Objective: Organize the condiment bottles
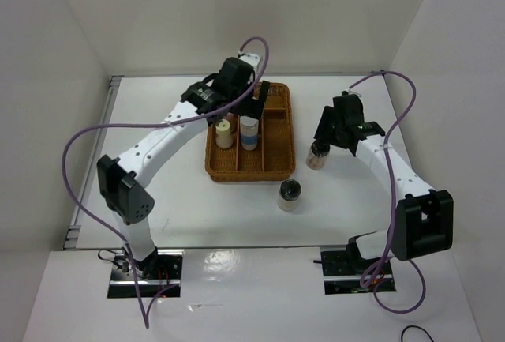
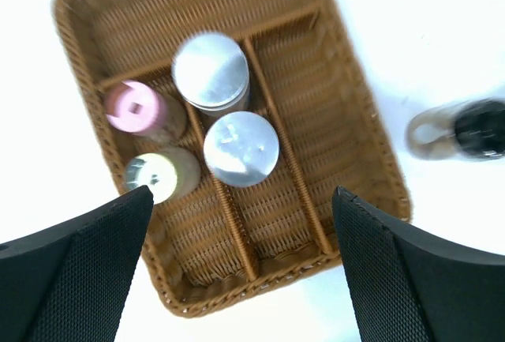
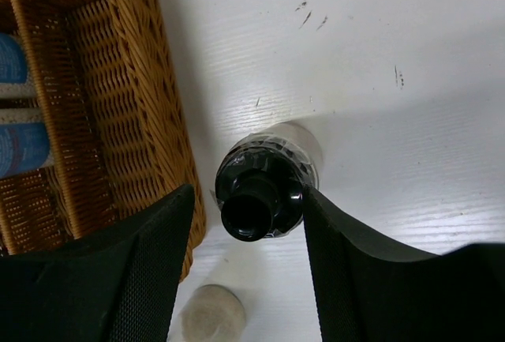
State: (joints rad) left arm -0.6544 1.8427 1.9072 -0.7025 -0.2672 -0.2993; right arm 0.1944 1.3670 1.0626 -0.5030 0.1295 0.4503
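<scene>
Four jars stand in the brown wicker tray (image 2: 347, 97): a pink lid (image 2: 134, 108), a yellow lid (image 2: 154, 174) and two silver lids (image 2: 210, 69) (image 2: 241, 147). In the top view the yellow-lidded jar (image 1: 225, 130) and the blue-labelled jar (image 1: 249, 133) show. My left gripper (image 2: 241, 271) hangs open and empty above the tray (image 1: 243, 107). My right gripper (image 3: 246, 200) is open around a black-lidded jar (image 3: 260, 192) standing on the table right of the tray (image 1: 317, 155). Its right finger (image 3: 347, 239) touches the lid; the left finger is apart. A second black-lidded jar (image 1: 289, 194) stands in front of the tray.
The tray (image 1: 276, 148) has long divided compartments; the right ones hold nothing. White walls enclose the table on three sides. A blurred pale round thing (image 3: 211, 313) lies low in the right wrist view. Purple cables loop over both arms.
</scene>
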